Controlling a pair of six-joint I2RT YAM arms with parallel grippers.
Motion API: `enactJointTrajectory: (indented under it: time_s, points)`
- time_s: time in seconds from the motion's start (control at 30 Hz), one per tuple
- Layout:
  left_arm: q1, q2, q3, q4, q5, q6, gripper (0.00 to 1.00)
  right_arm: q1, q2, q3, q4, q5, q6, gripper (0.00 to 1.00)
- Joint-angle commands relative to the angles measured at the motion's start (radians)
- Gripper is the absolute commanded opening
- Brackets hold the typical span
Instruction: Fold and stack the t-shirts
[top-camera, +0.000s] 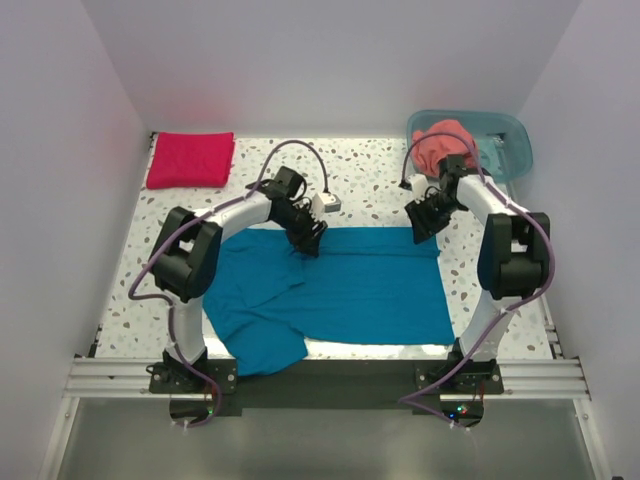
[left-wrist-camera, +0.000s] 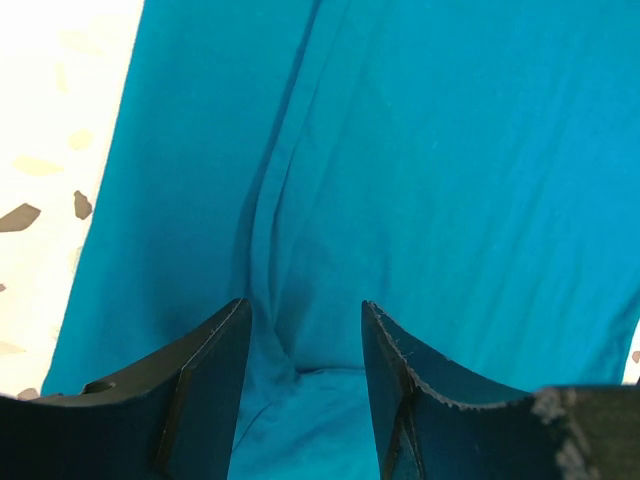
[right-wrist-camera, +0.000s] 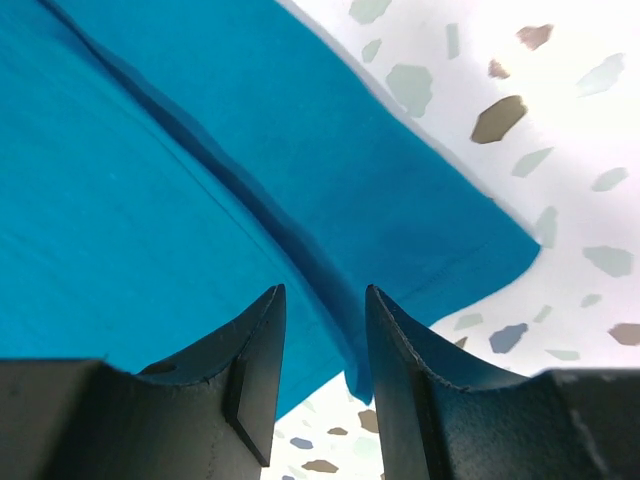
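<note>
A teal-blue t-shirt (top-camera: 370, 285) lies spread across the middle of the table, with its left part rumpled and hanging toward the near edge. My left gripper (top-camera: 310, 240) is low over its far edge. In the left wrist view the left gripper (left-wrist-camera: 305, 305) is open, with a crease of the teal cloth (left-wrist-camera: 450, 150) between the fingers. My right gripper (top-camera: 423, 228) is at the shirt's far right corner. In the right wrist view it (right-wrist-camera: 325, 290) is open astride the folded hem (right-wrist-camera: 300, 240). A folded crimson t-shirt (top-camera: 190, 160) lies at the back left. A salmon t-shirt (top-camera: 445, 142) sits bunched in the tub.
A translucent teal plastic tub (top-camera: 510, 145) stands at the back right corner. The speckled tabletop (top-camera: 370, 190) shows bare behind the teal shirt and at its right (right-wrist-camera: 560, 150). White walls close in the left, back and right sides.
</note>
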Motion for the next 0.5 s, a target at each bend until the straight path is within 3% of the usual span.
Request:
enactJointTrajectory:
  time_s: [0.0,0.13,0.23,0.4,0.47]
  points:
    - [-0.01,0.007,0.033,0.039,-0.008,0.018,0.53,-0.008,0.035,0.034,-0.045,0.009,-0.026,0.41]
    - [-0.018,0.004,0.028,0.027,-0.009,0.038,0.5,-0.008,0.052,0.04,-0.077,0.006,-0.049,0.4]
    - [-0.021,-0.007,0.019,0.021,-0.011,0.05,0.41,-0.007,0.046,0.031,-0.096,0.005,-0.07,0.37]
    - [-0.031,-0.016,0.005,0.011,-0.021,0.075,0.2,-0.007,0.042,0.008,-0.108,0.009,-0.107,0.31]
    - [-0.033,-0.023,0.001,-0.009,-0.011,0.095,0.06,-0.007,0.035,0.001,-0.114,0.011,-0.123,0.26]
